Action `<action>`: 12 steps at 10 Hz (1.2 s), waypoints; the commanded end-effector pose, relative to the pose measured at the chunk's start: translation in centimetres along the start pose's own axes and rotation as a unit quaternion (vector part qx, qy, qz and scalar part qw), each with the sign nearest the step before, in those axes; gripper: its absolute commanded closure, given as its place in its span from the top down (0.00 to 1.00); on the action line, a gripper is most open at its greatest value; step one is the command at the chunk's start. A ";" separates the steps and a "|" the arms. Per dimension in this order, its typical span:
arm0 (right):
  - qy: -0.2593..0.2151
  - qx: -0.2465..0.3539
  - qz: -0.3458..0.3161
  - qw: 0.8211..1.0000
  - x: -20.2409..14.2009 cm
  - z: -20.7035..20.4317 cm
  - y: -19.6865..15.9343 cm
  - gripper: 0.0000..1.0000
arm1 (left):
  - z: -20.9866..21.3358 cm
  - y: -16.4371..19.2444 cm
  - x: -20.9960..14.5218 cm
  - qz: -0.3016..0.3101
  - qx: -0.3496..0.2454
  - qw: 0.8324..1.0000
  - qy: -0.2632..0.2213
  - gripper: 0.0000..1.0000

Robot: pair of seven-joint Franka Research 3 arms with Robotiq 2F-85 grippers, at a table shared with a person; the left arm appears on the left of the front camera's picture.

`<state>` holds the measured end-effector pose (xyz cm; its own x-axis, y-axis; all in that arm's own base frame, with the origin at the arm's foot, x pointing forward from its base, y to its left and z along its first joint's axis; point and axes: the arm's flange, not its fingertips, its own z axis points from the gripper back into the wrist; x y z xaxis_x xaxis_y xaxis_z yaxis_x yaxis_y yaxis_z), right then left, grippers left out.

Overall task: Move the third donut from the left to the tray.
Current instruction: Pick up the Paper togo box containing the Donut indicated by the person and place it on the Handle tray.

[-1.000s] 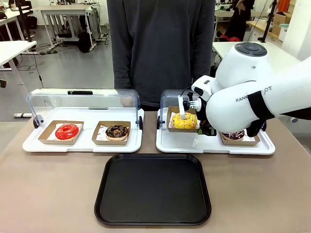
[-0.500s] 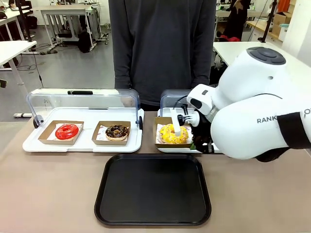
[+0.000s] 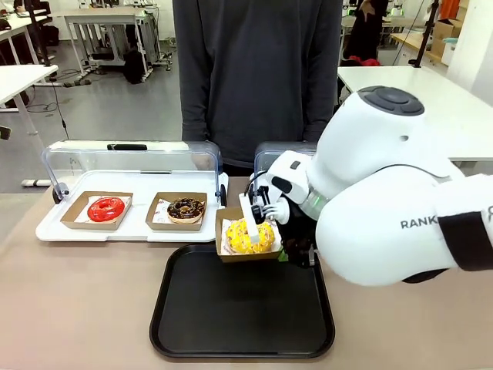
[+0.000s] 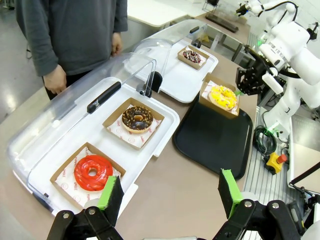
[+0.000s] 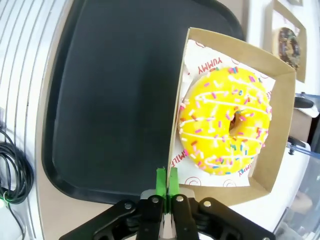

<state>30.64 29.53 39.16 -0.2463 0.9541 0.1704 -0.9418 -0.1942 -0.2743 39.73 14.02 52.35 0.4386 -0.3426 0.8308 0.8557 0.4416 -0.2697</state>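
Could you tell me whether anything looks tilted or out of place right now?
Only the yellow donut: its cardboard holder hangs above the black tray's far edge, pinched by one wall in the right hand. Nothing is spilled or damaged.

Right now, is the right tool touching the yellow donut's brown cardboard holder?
Touching. The right wrist view shows the right tool shut on the edge of the brown cardboard holder, which carries the yellow-glazed sprinkled donut.

The brown table (image 3: 77,308) stood on a grey floor (image 3: 115,100). Beyond its far left corner stood a white desk (image 3: 19,77), and farther behind that another white desk (image 3: 100,19) with dark bags beneath. Off the table's far right corner stood a third white desk (image 3: 439,96), cardboard boxes (image 3: 451,31) behind it.
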 end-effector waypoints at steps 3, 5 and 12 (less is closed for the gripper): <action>0.011 0.021 -0.017 1.000 -0.6 -2.0 5.5 0.02 | 0.1 -0.1 0.1 -0.005 -0.003 1.000 -0.010 1.00; 0.009 0.028 -0.029 0.999 -0.8 -3.1 6.5 0.02 | 0.1 -0.1 0.1 -0.005 -0.003 1.000 -0.010 1.00; 0.004 0.045 -0.041 0.998 -0.8 -6.5 8.8 0.02 | 0.1 -0.1 0.1 -0.005 -0.003 1.000 -0.010 1.00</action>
<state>28.61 32.81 32.39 -0.1954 0.9697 0.1464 -0.9710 -0.1703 -0.1676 39.73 14.03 52.35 0.4386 -0.3425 0.8308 0.8557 0.4416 -0.2697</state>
